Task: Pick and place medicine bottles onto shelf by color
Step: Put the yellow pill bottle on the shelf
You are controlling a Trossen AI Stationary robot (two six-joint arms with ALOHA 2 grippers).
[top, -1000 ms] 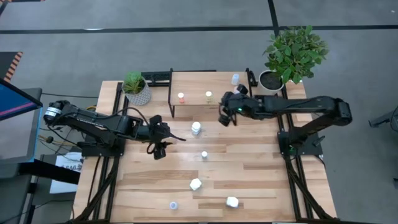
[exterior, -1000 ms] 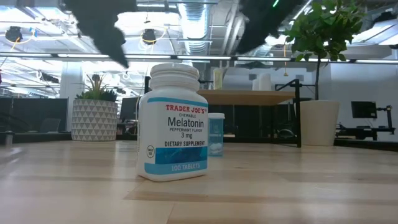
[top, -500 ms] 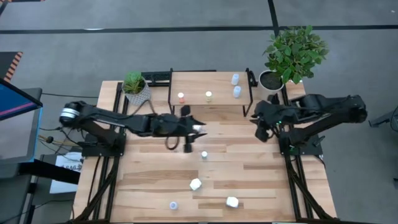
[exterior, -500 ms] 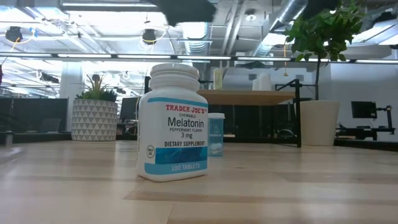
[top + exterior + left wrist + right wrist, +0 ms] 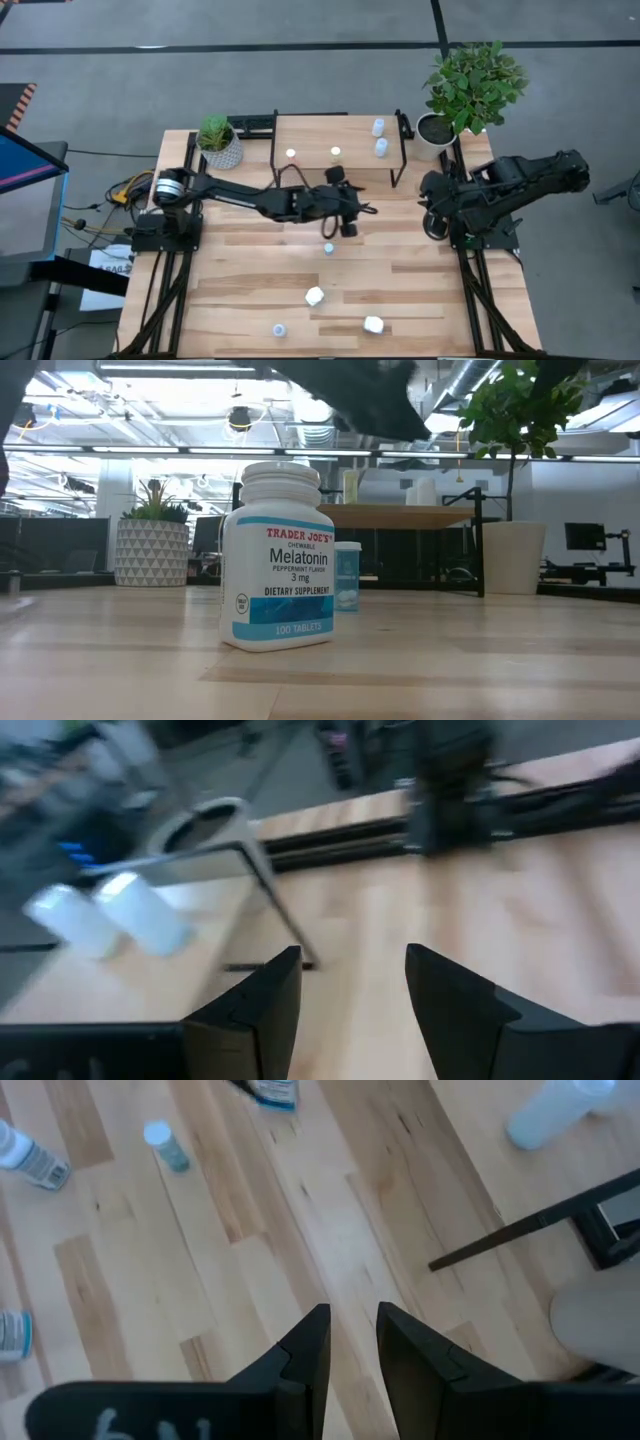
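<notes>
The left gripper [image 5: 350,215] has swung across to just in front of the shelf [image 5: 345,132], fingers spread with nothing between them. The white bottle that stood there is now hidden under the arm. The right gripper [image 5: 432,214] has pulled back past the shelf's right end, narrowly parted and empty, leaving two pale bottles [image 5: 381,147] on that end. These are smooth plastic cylinders on light wood with thin black legs.
</notes>
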